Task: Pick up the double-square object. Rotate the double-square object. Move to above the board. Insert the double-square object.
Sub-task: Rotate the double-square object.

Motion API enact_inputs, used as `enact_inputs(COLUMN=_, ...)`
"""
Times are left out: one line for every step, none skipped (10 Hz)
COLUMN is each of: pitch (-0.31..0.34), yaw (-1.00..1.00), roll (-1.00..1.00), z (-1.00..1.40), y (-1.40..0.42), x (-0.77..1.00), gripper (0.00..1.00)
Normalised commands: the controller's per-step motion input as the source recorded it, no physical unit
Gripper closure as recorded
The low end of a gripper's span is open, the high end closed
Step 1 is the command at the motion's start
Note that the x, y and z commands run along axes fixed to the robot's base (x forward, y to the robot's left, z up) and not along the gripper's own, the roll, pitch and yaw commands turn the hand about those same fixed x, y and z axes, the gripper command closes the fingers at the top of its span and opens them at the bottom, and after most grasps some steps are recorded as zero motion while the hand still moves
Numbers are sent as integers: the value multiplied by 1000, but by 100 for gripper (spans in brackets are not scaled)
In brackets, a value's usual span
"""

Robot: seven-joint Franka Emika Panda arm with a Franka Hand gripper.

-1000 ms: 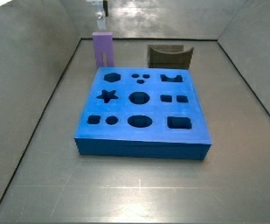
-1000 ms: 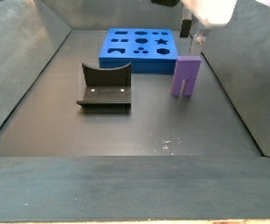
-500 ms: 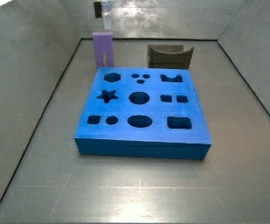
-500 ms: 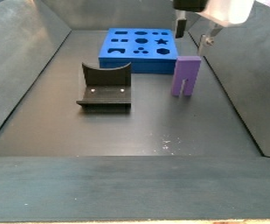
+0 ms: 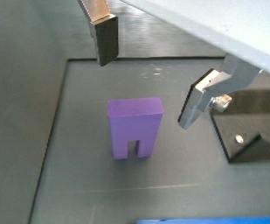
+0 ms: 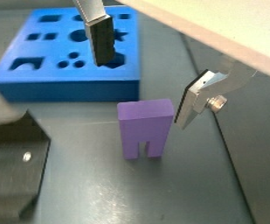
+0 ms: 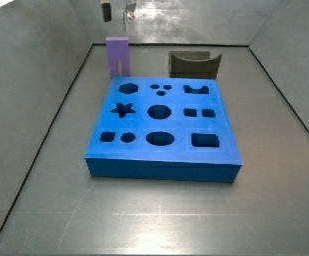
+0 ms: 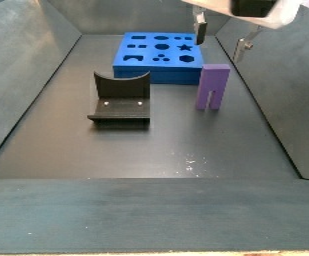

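In a side view the dark grey-brown open-fronted holder (image 8: 119, 100) sits furthest left on the grey floor (image 8: 143, 150), with nothing in it that I can see; behind it lies the board, a thick bright blue slab (image 8: 158, 55) whose dark shaped cut-outs all look unfilled; to the right stands the double-square object, a matte light purple elongated block (image 8: 214, 88), upright on the floor just beside the board's near right corner, apart from the holder; above it, at the top edge, hangs the gripper (image 8: 221, 38).

In both wrist views the block (image 5: 136, 128) (image 6: 145, 129) stands free beneath the gripper (image 5: 152, 76) (image 6: 148, 73), a narrow slot showing in its lower face; the flat silver fingers (image 5: 204, 98) (image 6: 197, 98) are spread wide apart, holding nothing, and sit clear above the block's top.

The step in hand appears to be the pick-up, not yet made; the next move likely calls for turning the gripper further to line up with the block, then a descent so the fingers straddle the block, then a closing grip, keeping it from tipping.
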Motion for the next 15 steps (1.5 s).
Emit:
enact_inputs(pitch=-9, yaw=1000, roll=2, z=-34, y=-9, x=35, gripper=0)
enact_inputs(pitch=-10, yaw=1000, roll=2, z=-34, y=-9, x=35, gripper=0)
enact_inputs(pitch=-11, yaw=1000, roll=2, z=-33, y=-9, x=35, gripper=0)
enact_inputs(pitch=-12, yaw=1000, roll=3, z=-33, y=-9, x=35, gripper=0)
enact_inputs(pitch=-14, yaw=1000, roll=3, z=-33, y=-9, x=35, gripper=0)
enact_inputs(pitch=-15, yaw=1000, roll=3, z=-33, y=-9, x=35, gripper=0)
enact_inputs(pitch=-18, yaw=1000, roll=4, z=-33, y=-9, x=35, gripper=0)
enact_inputs(pitch=-21, yaw=1000, roll=5, z=-33, y=-9, x=35, gripper=0)
enact_inputs(pitch=-28, yaw=1000, roll=7, z=-33, y=-9, x=34, gripper=0)
enact_inputs(pitch=-28, yaw=789, roll=7, z=-34, y=-9, x=34, gripper=0)
enact_inputs(pitch=-28, yaw=479, roll=7, z=-34, y=-9, x=33, gripper=0)
enact_inputs(pitch=-27, yaw=362, roll=7, z=-34, y=-9, x=33, gripper=0)
enact_inputs(pitch=-27, yaw=206, roll=7, z=-34, y=-9, x=33, gripper=0)
enact_inputs(pitch=0, yaw=0, roll=0, z=-1000, y=0, x=0, gripper=0)
enact_inputs(pitch=-16, yaw=-33, roll=1, z=-1000, y=1, x=12, gripper=0)
